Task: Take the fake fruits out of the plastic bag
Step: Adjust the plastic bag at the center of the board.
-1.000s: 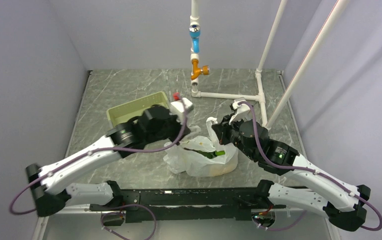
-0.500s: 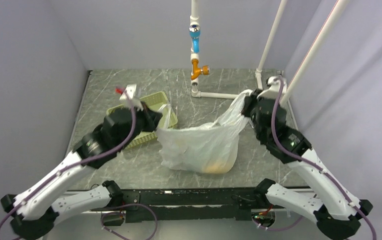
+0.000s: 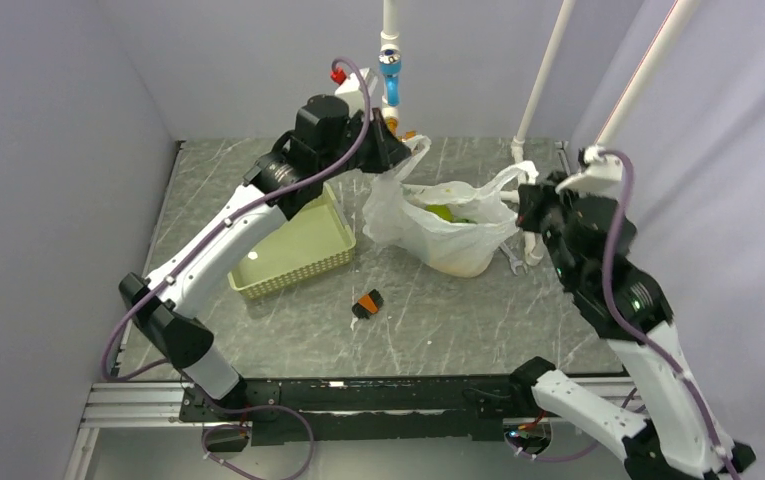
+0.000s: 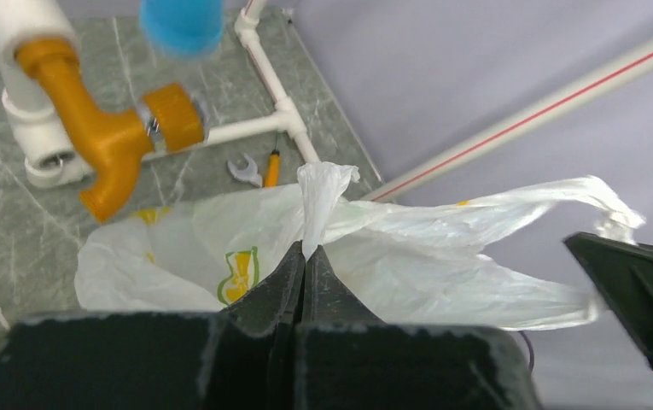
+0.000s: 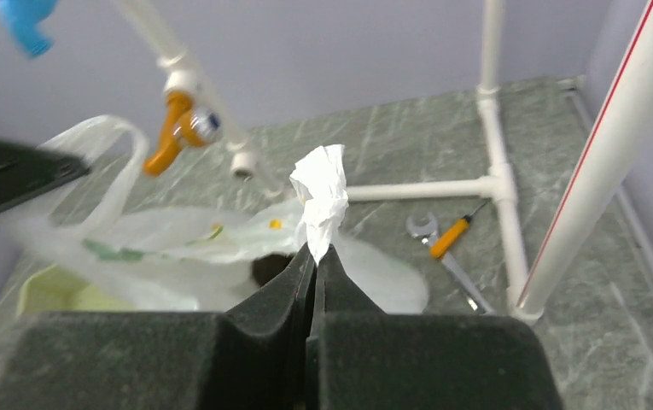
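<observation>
Inside plastic bag [image 3: 390, 206], fake fruits [image 3: 443, 212]

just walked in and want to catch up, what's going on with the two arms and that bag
Both arms hold the plastic bag up by its top. The left gripper is shut on one bunched piece of the bag's top, the right gripper on the opposite one, so the mouth is stretched open between them. The fake fruits are inside, with green and yellow showing; none is out yet. A pale green basket and a small orange-and-black tape measure sit on the table.
</observation>
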Controlling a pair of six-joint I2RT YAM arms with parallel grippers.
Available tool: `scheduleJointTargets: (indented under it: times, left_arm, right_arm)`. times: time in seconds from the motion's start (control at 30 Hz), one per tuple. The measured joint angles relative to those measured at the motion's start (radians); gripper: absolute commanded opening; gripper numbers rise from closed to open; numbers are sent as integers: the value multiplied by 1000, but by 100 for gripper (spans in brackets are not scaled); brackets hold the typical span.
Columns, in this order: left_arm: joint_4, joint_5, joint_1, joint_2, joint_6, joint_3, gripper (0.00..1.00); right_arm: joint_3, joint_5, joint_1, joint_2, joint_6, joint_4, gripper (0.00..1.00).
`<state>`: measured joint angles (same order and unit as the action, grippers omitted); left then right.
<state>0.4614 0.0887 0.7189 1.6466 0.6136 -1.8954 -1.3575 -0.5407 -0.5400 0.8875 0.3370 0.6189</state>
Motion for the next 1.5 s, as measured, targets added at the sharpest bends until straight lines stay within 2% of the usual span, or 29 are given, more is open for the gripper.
scheduleJointTargets:
  times: [0.23,0.43,0.6,0.77,0.83,0.9,1.07,1.2,1.5]
  left_arm:
    - [-82,71,-50,-145,-12,410,0]
    - [-80,72,-83,-207,-35,677,1]
    - [-84,76,-82,-324,-55,770,23]
    - [-128,75,-82,-470,-67,819,55]
    - [-143,75,-82,-515,-70,842,60]
    - [-154,76,-82,-540,-70,858,63]
    - [-161,92,-82,-550,-65,887,73]
    - [-165,118,-82,-554,-47,919,82]
    - [-171,180,-66,-610,-11,967,88]
  right_arm:
    - [273,352,3,-306,32,27,3]
    - [569,684,3,-348,151,21,20]
    - [618,777,3,-359,179,101,42]
    - [478,781,3,-381,121,126,79]
    - [430,797,3,-381,87,97,91]
    - [409,819,3,-370,63,73,97]
    - [381,851,3,-302,11,47,99]
    - [340,776,3,-241,0,48,99]
    - [253,653,3,-48,33,23,97]
